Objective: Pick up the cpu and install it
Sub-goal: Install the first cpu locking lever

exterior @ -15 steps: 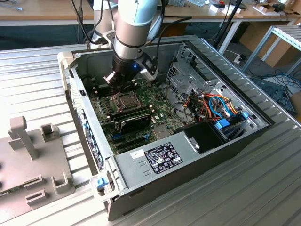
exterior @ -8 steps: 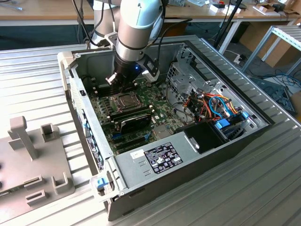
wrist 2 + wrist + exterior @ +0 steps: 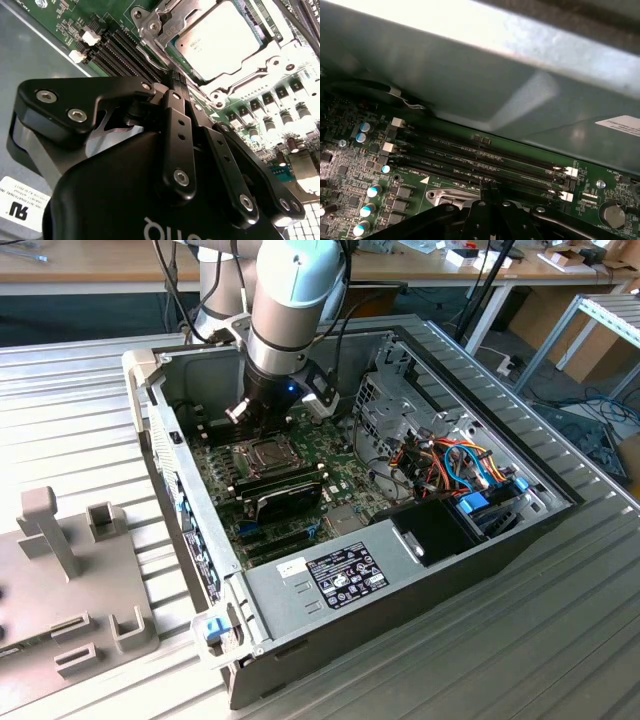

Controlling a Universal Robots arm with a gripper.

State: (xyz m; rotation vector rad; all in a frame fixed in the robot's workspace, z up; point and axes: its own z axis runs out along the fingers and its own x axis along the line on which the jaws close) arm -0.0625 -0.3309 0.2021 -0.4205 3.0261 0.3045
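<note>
The cpu [image 3: 220, 40] is a small square chip with a silvery top. It lies flat in the dark socket on the green motherboard [image 3: 295, 85], with the metal frame [image 3: 150, 20] around it. In the exterior view the cpu [image 3: 268, 452] sits just below my gripper [image 3: 262, 428], inside the open computer case. My gripper [image 3: 174, 76] is shut with nothing between its fingers. Its tips hang beside the socket's edge, between the socket and the black memory slots [image 3: 485, 160]. In the first wrist view the gripper [image 3: 487, 186] points down at the board next to the frame.
A black oblong module [image 3: 285, 495] lies on the board in front of the socket. The grey power supply [image 3: 330, 575] and the drive bay with coloured cables [image 3: 455, 465] stand toward the exterior view's right. The case wall [image 3: 495, 85] rises close behind the memory slots. A grey fixture [image 3: 60, 580] stands outside the case.
</note>
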